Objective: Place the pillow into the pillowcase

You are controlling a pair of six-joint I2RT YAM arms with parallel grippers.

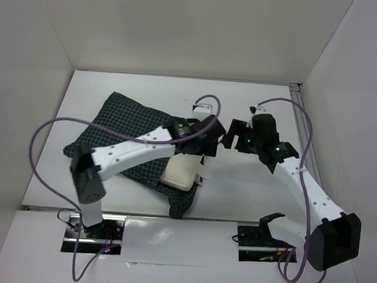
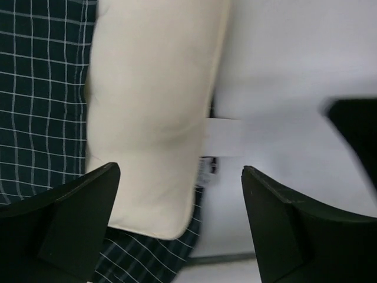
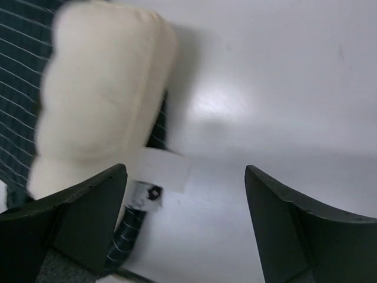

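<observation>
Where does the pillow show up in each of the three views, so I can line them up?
Top external: the pillow is just below centre, its cream end showing at the right edge of the pillowcase.
Left wrist: the pillow fills the upper centre-left.
Right wrist: the pillow is upper left.
Shared landmark: the white tag at the pillow's edge, clear in both wrist views.

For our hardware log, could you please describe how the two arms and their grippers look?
The left arm and right arm have white links, black joints, green wrist lights and looping purple cables; the fingers are matte black wedges.
</observation>
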